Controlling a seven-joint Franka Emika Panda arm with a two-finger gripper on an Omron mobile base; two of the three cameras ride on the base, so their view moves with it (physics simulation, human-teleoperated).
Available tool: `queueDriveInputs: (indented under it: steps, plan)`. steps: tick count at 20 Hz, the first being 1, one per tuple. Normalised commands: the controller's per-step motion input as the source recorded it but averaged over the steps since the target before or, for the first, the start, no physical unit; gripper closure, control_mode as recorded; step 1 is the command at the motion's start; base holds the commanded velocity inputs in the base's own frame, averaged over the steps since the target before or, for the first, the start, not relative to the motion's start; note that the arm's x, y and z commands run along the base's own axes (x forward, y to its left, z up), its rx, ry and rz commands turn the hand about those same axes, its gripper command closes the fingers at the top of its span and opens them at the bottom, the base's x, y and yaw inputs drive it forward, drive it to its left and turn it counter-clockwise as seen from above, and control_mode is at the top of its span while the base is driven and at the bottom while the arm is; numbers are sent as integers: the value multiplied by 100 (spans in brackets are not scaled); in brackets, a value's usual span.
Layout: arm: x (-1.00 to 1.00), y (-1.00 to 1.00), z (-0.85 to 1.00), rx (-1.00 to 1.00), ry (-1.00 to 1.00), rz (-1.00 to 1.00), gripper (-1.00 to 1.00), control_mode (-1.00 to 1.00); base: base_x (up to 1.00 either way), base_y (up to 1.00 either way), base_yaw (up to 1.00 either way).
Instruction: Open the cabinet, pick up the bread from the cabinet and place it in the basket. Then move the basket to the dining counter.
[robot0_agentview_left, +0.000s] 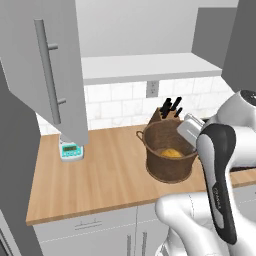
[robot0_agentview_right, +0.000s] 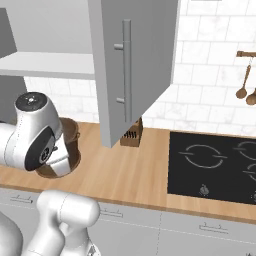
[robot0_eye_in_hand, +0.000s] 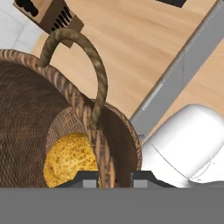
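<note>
Large light grey wall cabinet (robot0_agentview_right: 135, 65) door hangs open above the light wooden worktop (robot0_agentview_right: 130, 175), brown knife block (robot0_agentview_right: 132, 134) beneath it, dark woven basket (robot0_agentview_right: 67, 150) left, black hob (robot0_agentview_right: 215, 167) right.

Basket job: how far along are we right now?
Done: the cabinet door hangs open and the bread lies inside the basket. In hand: the hand sits at the basket's rim, one fingertip on each side of the wall below a loop handle, apparently not yet closed. Left: grip the basket, lift it off this worktop and carry it to the dining counter.
</note>
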Motion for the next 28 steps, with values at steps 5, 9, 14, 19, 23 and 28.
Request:
queueDriveInputs:
  steps: [5,9,14,19,23,28]
  plan:
    - [-47,0,16,0,-8,-6,100,-100,0,0,0]
    - [-21,0,22,0,-17,0,100,-100,0,0,0]
    - [-5,0,9,0,-4,0,100,100,-45,2,0]
    - [0,0,0,0,0,0,100,100,-86,-8,0]
    - [0,0,0,0,0,0,100,100,-100,-68,-4]
    - [0,0,0,0,0,0,100,100,-59,-63,-55]
